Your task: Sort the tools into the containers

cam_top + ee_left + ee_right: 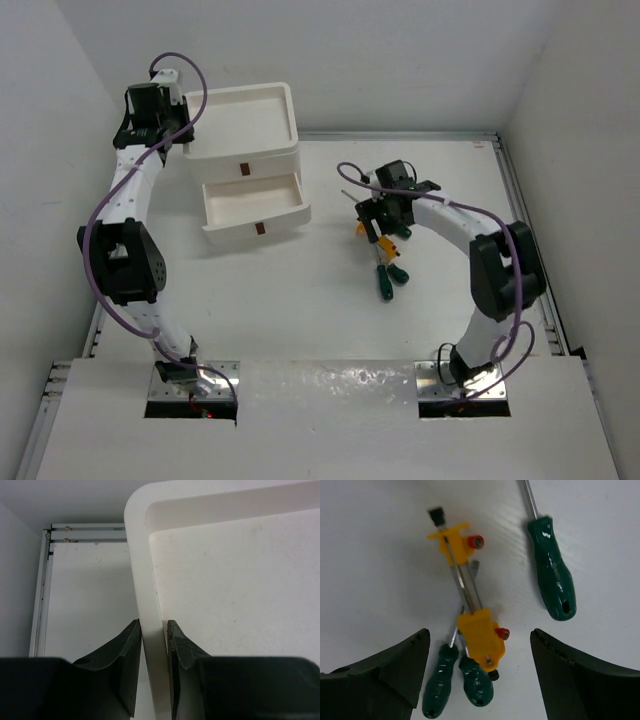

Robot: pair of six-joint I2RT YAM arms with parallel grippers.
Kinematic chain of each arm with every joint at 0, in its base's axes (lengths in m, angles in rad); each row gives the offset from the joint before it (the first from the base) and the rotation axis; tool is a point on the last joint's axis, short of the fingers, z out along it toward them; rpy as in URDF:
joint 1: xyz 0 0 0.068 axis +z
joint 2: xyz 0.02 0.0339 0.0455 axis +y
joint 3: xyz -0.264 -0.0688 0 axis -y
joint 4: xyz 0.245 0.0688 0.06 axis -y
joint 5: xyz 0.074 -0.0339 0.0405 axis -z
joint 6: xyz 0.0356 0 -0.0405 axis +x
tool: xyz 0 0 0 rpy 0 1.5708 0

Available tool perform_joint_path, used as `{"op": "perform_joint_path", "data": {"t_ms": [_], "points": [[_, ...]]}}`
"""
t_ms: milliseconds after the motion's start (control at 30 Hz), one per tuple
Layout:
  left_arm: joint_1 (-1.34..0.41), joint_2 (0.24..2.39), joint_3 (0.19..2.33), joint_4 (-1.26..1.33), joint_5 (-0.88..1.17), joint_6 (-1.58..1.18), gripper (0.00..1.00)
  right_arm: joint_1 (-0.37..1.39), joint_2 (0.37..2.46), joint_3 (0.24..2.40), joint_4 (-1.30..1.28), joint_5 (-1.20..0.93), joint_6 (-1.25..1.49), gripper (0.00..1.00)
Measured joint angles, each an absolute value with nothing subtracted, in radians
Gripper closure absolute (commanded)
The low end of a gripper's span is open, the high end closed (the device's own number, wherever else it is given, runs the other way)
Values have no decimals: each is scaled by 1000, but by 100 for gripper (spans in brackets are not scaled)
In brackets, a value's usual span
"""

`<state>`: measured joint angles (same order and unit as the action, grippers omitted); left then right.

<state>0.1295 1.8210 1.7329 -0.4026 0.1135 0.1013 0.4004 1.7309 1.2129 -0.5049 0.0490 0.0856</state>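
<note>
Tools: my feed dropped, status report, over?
Left gripper shut on tray rim. Right gripper open over tools, none held. Lower drawer open, nothing blocking.

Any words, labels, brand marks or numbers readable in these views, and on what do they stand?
No text can be read in any view.
green screwdriver handle: plain, no print visible.
yellow tool: no marking visible.
white drawer unit: bare surfaces; its brown tabs are too small to tell whether they bear anything.

The screwdrivers (552, 575) show glossy plastic handles and bright metal shafts — the drawer unit (149, 610), smooth matt plastic.
</note>
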Motion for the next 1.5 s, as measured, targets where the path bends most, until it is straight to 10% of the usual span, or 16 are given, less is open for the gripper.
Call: {"op": "perform_joint_path", "data": {"t_ms": [367, 567, 1100, 1500], "points": [[130, 1811, 1722, -401, 106, 104, 100, 305, 1870, 1211, -553, -30, 51, 61], [129, 1811, 1722, -401, 105, 103, 100, 309, 1869, 1210, -533, -30, -6, 100], [129, 1811, 1722, -401, 105, 103, 100, 449, 1695, 1687, -770, 38, -266, 100], [128, 1811, 1723, -404, 98, 101, 100, 934, 2137, 2173, -806, 116, -672, 100]]}}
